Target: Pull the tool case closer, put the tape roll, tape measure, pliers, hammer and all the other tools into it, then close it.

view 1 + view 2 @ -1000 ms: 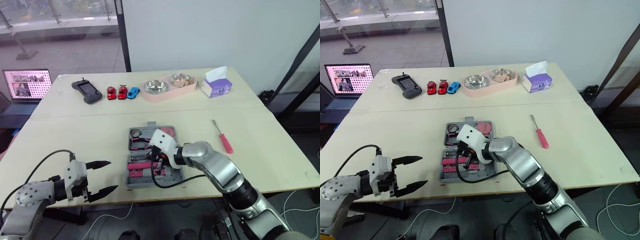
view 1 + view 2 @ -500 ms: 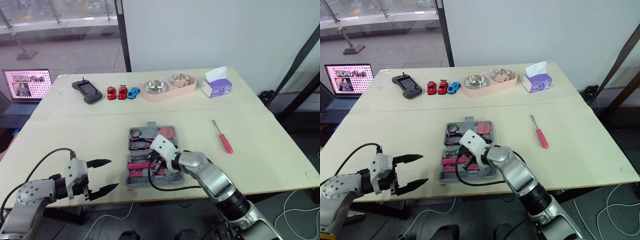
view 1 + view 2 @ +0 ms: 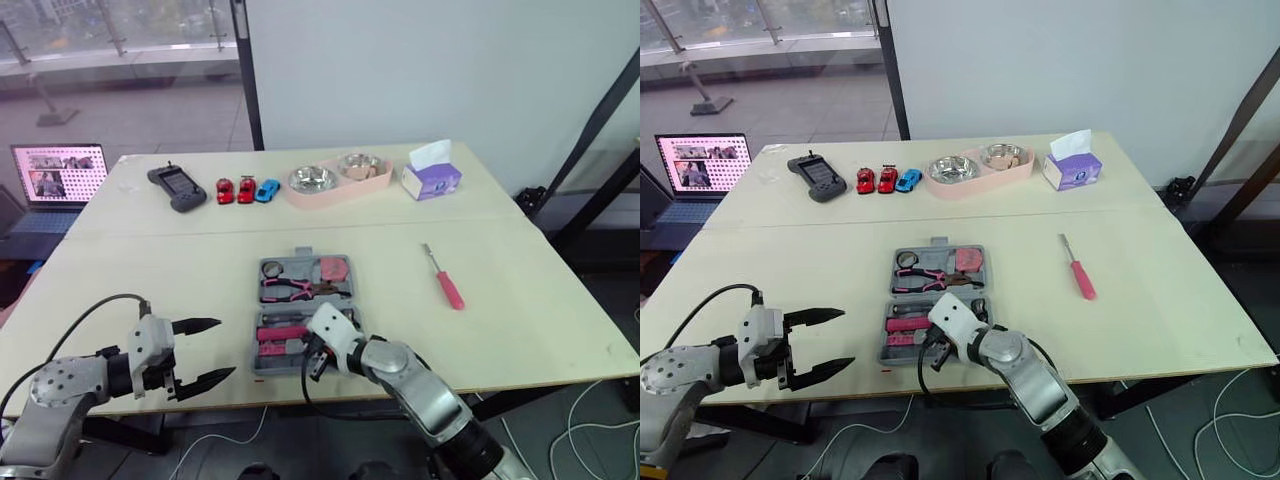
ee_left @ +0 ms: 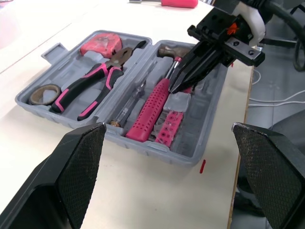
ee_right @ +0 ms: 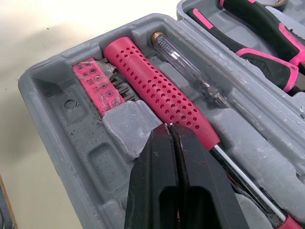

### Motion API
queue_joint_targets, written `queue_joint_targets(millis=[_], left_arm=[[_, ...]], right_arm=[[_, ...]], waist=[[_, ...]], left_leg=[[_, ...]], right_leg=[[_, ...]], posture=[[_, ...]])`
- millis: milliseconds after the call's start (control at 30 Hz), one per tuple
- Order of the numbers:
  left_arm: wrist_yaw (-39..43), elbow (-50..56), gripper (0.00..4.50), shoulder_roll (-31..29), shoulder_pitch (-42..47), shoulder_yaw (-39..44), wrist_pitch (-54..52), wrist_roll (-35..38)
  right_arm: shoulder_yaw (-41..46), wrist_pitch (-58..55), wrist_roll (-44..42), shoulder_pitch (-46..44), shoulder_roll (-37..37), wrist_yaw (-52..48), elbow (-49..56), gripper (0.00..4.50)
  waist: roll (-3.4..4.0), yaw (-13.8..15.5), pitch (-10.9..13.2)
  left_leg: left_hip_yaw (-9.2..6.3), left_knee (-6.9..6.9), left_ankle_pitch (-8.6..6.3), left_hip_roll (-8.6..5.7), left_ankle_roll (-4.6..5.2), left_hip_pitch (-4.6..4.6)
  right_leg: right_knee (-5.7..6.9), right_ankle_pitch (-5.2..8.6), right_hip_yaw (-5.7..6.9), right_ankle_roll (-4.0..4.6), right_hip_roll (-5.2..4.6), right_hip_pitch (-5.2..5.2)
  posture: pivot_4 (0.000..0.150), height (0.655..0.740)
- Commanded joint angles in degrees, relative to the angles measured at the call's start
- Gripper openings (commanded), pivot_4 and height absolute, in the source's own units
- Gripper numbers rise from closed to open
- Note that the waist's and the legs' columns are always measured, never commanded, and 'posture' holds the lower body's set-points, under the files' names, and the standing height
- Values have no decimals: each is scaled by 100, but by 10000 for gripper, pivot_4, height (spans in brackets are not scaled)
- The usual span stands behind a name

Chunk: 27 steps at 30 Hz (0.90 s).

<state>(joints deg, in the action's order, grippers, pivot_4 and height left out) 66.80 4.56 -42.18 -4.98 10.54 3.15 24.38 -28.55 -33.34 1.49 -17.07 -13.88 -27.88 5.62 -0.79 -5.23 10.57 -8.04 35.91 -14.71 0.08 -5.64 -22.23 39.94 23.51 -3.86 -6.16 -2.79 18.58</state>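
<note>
Right hand [image 5: 170, 128] has moved down, pinched empty, over the pink-handled hammer [image 5: 157, 90] in the grey tool case [image 5: 52, 125].

Our left gripper [image 3: 225, 348] points toward our right side, its 2 fingers spread wide; our right gripper [image 5: 171, 131] presses its 2 fingers together.

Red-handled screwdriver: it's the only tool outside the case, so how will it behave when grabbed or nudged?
Probably rigid: the screwdriver has a metal shaft and a solid-looking handle. The handle looks rounded, so it may roll if nudged sideways on the smooth table. Likely light, being slim.
</note>
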Motion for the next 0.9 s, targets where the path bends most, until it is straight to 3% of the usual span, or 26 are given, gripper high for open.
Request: queue_joint_targets(millis=[33,400,900], left_arm=[[5,118,45000,-56,-24,162,11,114],[-14,126,45000,-24,-17,136,17,112],[-65,151,45000,0,-41,101,17,107]], right_arm=[[-119,-207,56,204,23,-58,-323,774],[425,239,-300,-20,243,-255,224,774],[480,277,-198,-220,275,-219,53,774]], waist=[[-1,5,-1],[0,127,1],[2,129,3]], left_leg=[[0,0,0,0,0,0],[2,1,0,1,0,-10],[2,0,0,1,0,-18]], right_leg=[[-1,0,0,0,0,0],[-2,0,-3,0,0,10],[-2,0,-3,0,-1,18]], posture=[[1500,7400],[1500,7400],[1500,7400]])
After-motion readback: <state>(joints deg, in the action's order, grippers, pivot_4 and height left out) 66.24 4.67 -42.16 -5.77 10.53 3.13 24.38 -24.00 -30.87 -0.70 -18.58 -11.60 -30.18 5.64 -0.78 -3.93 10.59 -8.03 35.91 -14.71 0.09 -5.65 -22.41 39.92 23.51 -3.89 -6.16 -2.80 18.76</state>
